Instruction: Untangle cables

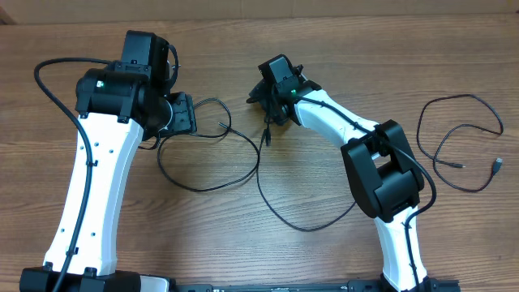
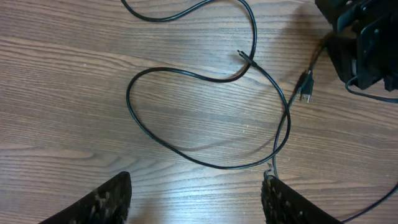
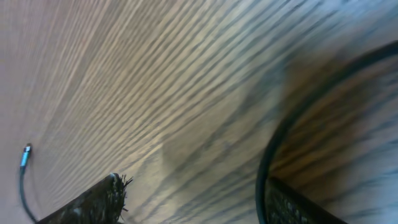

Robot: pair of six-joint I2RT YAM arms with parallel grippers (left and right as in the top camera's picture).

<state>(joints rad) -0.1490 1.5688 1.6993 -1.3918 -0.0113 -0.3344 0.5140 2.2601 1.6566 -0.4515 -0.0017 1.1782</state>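
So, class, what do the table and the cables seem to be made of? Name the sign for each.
Table: looks like wood or a wood-print laminate, matte; brown grain lines run across it, with only soft glare.
Cables: likely rubber or plastic sheathing, black and slightly glossy; they bend in smooth loops and catch a thin highlight.

**A:** Identify the support surface.

**B:** A brown wood-grain table (image 1: 243, 259), flat, with the grain running left to right.

**A:** List what rests directly on it.

**B:** Centre: thin black tangled cables (image 1: 203, 189), one wide loop and one long strand crossing each other, with a small black plug (image 1: 265, 138) at one end. Right side: a separate thin black cable (image 1: 470, 96), loosely curled, well apart from the centre group.
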